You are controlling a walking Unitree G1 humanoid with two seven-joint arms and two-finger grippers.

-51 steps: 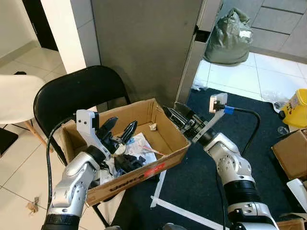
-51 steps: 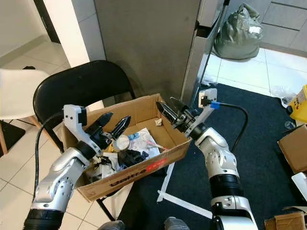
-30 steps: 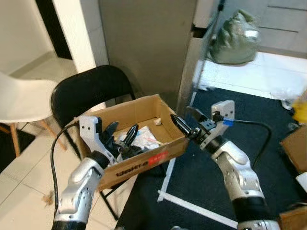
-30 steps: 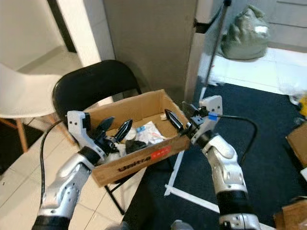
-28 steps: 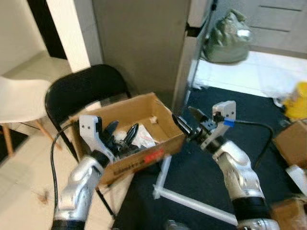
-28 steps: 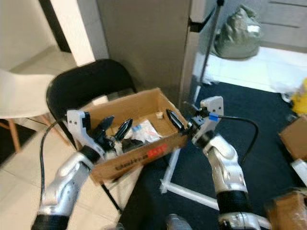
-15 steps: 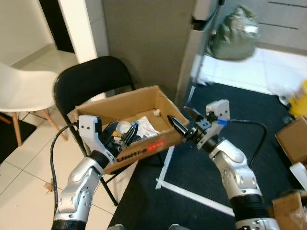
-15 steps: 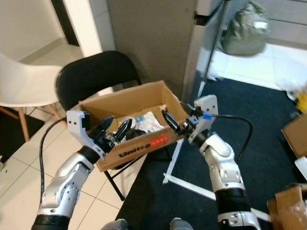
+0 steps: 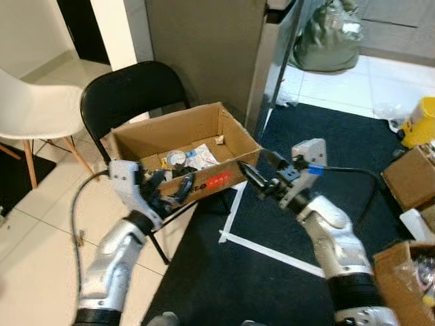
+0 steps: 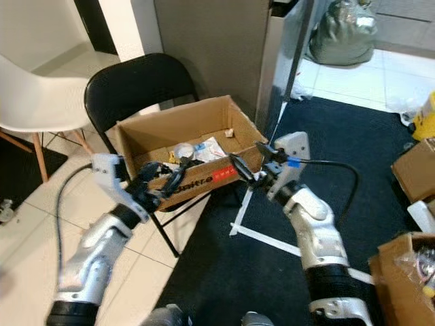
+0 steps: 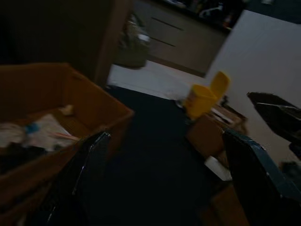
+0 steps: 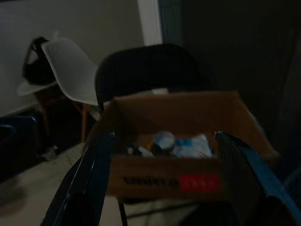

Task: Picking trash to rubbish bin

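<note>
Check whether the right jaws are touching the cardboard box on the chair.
Apart. In the right wrist view the cardboard box sits well ahead of the open right gripper, with floor visible between them.

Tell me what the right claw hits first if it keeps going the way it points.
Likely the cardboard box: the right claw, open, points at its red-labelled front wall near the corner, though depth is hard to judge.

brown cardboard box [image 9: 178,132] — red label; black chair [image 9: 129,92]; yellow bin [image 9: 420,121] — dark carpet [image 9: 285,204].
</note>
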